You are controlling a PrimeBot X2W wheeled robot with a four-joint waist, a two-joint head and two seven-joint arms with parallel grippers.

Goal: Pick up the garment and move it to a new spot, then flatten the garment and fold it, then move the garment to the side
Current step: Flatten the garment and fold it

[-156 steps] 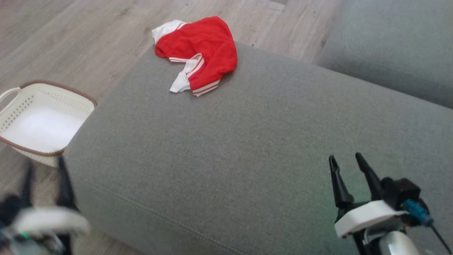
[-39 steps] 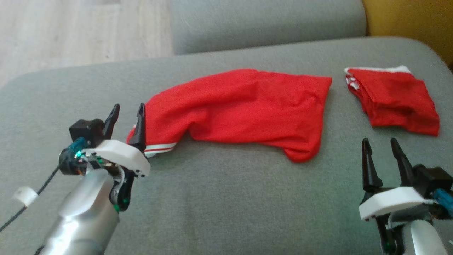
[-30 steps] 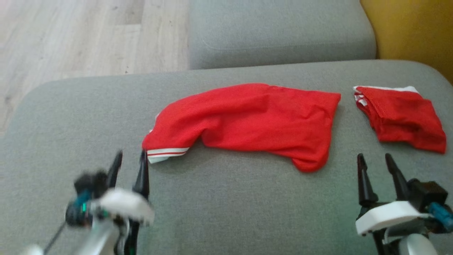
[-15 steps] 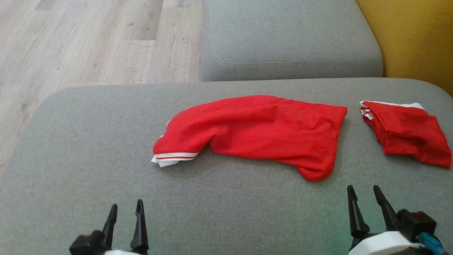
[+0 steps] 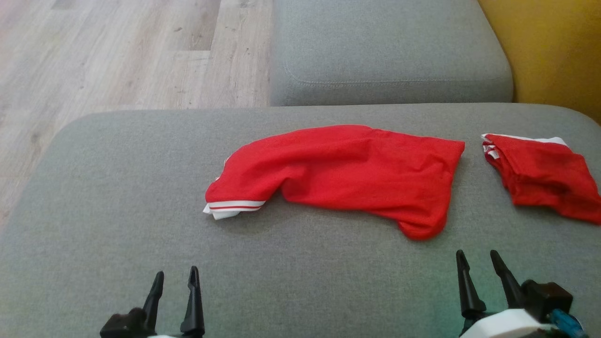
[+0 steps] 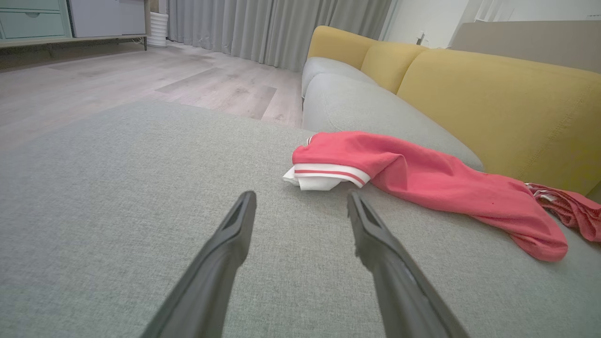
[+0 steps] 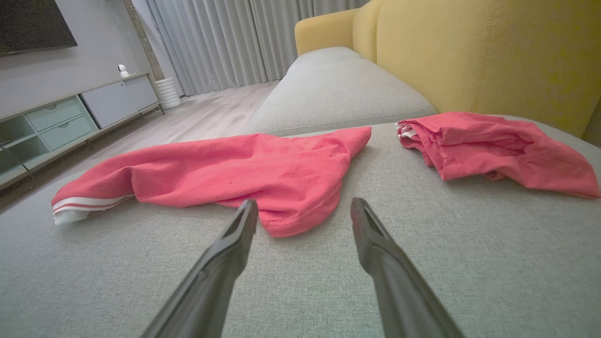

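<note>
The red garment (image 5: 342,173) lies stretched out, loosely folded, across the middle of the grey ottoman (image 5: 94,234), its white striped cuff at the left end. The same garment (image 6: 422,183) (image 7: 225,173) lies ahead of both wrist cameras. My left gripper (image 5: 174,278) stands open near the ottoman's front edge, well short of the cuff, nothing between its fingers. My right gripper (image 5: 476,257) is open too, just short of the garment's lower right corner. In their own wrist views, the left gripper (image 6: 300,199) and the right gripper (image 7: 303,204) hover empty above the fabric.
A second red garment (image 5: 540,173) (image 7: 488,145), folded small, rests at the ottoman's right end. Behind stand a grey sofa seat (image 5: 389,51) and yellow backrest (image 5: 549,47). Wood floor (image 5: 117,51) lies to the left.
The left gripper has let go of the striped cuff and drawn back toward the front edge. The right gripper also pulled back a little. The camera tilted, shifting the whole picture downward.
</note>
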